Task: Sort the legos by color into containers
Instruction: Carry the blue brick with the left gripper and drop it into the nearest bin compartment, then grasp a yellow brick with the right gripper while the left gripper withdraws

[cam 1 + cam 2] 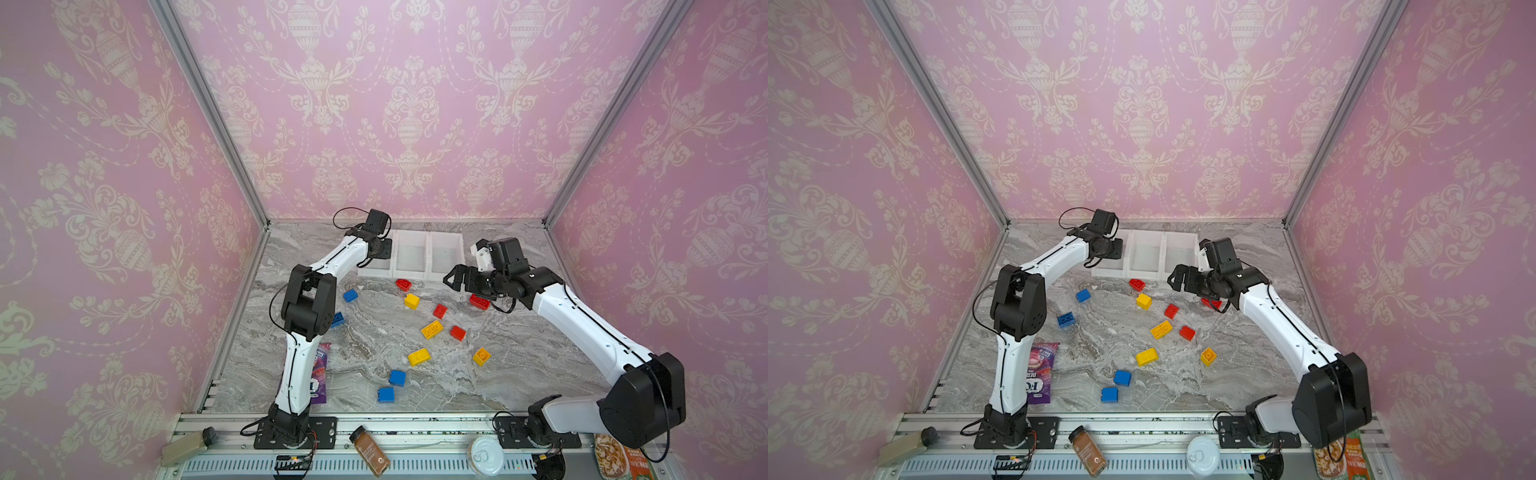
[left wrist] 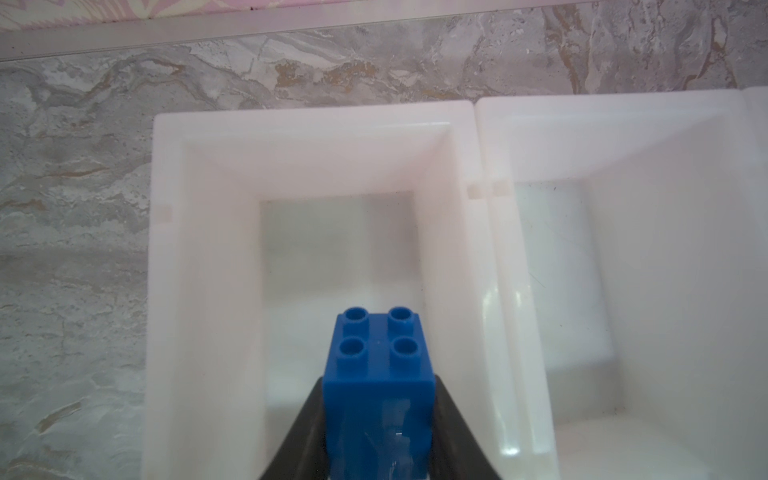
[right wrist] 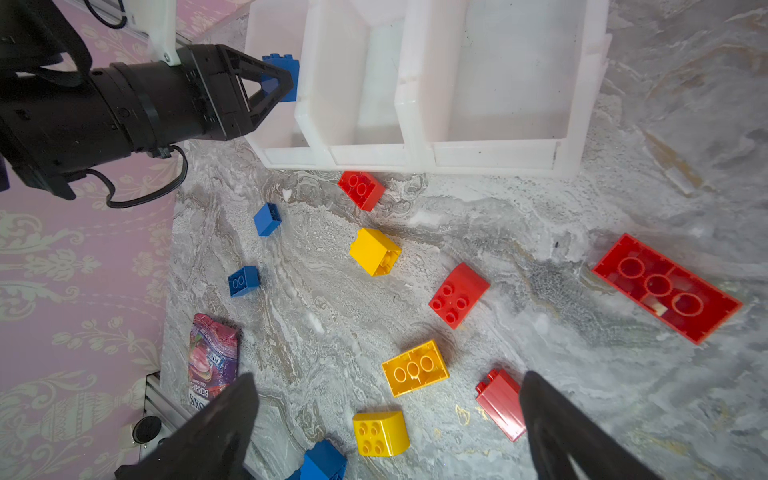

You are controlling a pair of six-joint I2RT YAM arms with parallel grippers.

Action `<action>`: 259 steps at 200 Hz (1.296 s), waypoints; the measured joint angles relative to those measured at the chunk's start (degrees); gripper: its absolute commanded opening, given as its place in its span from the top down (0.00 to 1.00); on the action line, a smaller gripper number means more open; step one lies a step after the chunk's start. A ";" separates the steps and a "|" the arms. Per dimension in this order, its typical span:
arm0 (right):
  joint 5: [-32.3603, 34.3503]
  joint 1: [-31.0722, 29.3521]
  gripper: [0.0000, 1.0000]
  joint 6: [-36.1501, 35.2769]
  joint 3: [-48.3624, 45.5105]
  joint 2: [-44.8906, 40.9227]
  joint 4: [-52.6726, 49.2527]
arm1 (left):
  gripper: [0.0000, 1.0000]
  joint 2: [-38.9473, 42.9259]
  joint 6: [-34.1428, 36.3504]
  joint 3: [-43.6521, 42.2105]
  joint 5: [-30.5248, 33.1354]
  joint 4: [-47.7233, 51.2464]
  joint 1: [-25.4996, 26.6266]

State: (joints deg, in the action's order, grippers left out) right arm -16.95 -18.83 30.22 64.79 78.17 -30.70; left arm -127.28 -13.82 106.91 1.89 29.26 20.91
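Left wrist view: the left tool (image 2: 380, 384) pinches a blue brick (image 2: 379, 365) by its sides and holds it over the bin (image 2: 208, 249) nearest the tabletop's left edge, so a release should drop it straight in, I reckon. The three bins (image 1: 411, 272) stand in a row at the far edge, all seemingly bare. The right tool (image 1: 451, 279) hangs spread above the loose bricks (image 1: 432, 329) mid-tabletop, near a red one (image 1: 478, 301), likely choosing its pick.
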 measured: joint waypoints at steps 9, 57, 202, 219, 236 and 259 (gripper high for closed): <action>0.00 0.00 0.00 0.00 0.00 0.04 0.00 | 0.73 0.00 0.00 0.00 0.00 0.26 -0.13; 0.02 0.00 0.00 -0.02 0.00 0.11 -0.02 | 0.66 -0.02 0.00 0.00 0.17 0.83 -0.50; 1.25 0.00 0.00 -0.24 -0.04 0.81 -0.83 | 0.36 1.40 0.44 -2.56 0.57 0.50 -0.50; 1.60 -0.07 0.00 -0.66 -0.04 1.38 -1.55 | 0.33 3.34 0.39 -4.55 0.57 -0.04 -0.50; 2.34 -0.66 0.00 -1.73 -0.04 2.23 -2.12 | 0.29 6.45 0.17 -7.23 0.50 -1.27 -0.50; 3.50 -3.32 0.02 -3.76 -0.04 4.15 -3.43 | 0.25 11.96 -0.90 -12.41 -0.09 -4.04 -0.50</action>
State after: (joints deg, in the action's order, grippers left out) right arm -13.45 -22.15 26.46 64.75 82.32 -34.13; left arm -115.33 -14.72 94.50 1.80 25.21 20.40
